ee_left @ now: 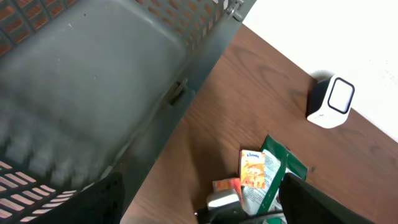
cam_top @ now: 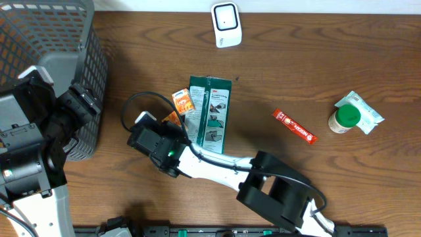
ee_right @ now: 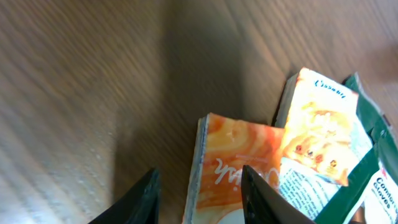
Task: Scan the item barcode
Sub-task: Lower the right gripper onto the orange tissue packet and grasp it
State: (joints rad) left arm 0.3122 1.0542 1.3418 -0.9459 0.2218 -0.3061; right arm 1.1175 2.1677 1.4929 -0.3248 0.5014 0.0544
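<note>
Right gripper astride orange packet edge, grip unclear | left gripper apart by basket

Brown wooden worktop is carrying everything. Grey mesh basket is standing at far left. White scanner is sitting by the back edge. Centre: green packet is lying flat, with a tissue pack overlapping its left edge and an orange packet just beside. Right: red sachet and green-lidded jar are lying apart.

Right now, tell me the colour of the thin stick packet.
The thin stick packet is red; best seen overhead.
</note>
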